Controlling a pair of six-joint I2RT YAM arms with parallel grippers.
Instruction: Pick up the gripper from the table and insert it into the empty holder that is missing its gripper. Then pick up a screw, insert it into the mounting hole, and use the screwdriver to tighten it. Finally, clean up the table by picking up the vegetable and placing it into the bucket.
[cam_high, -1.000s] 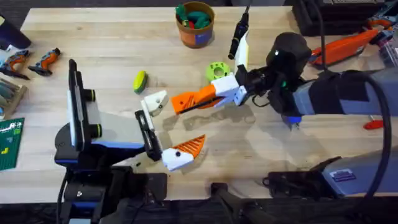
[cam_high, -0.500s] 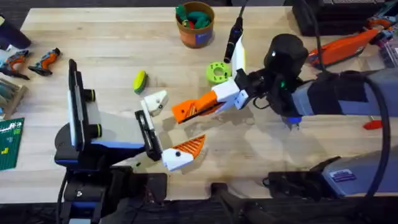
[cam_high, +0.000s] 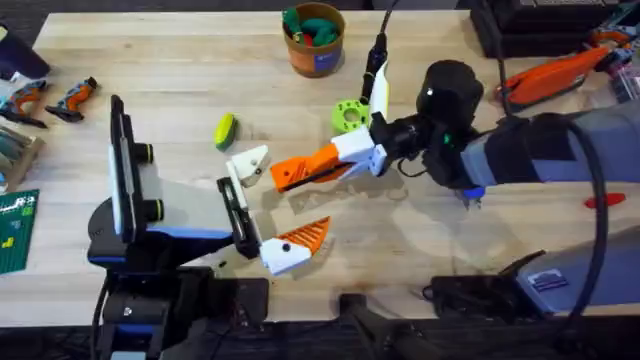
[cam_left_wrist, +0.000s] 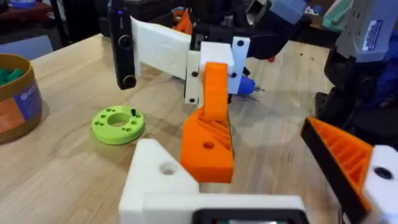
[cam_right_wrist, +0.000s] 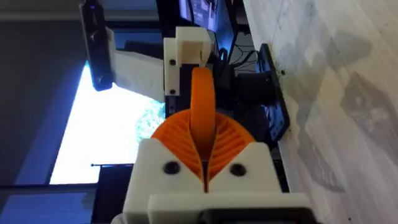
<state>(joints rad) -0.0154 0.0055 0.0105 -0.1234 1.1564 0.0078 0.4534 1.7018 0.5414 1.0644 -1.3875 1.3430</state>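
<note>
Since a second ago, the right pincer (cam_high: 283, 176), clamped on the orange gripper (cam_high: 305, 166), is carried toward the bare white holder (cam_high: 249, 162). One yellow-green vegetable (cam_high: 225, 129) lies nearby on the counter (cam_high: 150, 60); the left pincer (cam_high: 270, 215) is held open.

The right arm (cam_high: 540, 155) has grey links, a round black joint housing with a small green light, and black cables. Its white plastic tool (cam_high: 318, 165) carries orange ribbed pads. The left arm (cam_high: 150, 225) looks black and grey, perhaps blue-edged, with yellow-green knobs.
</note>
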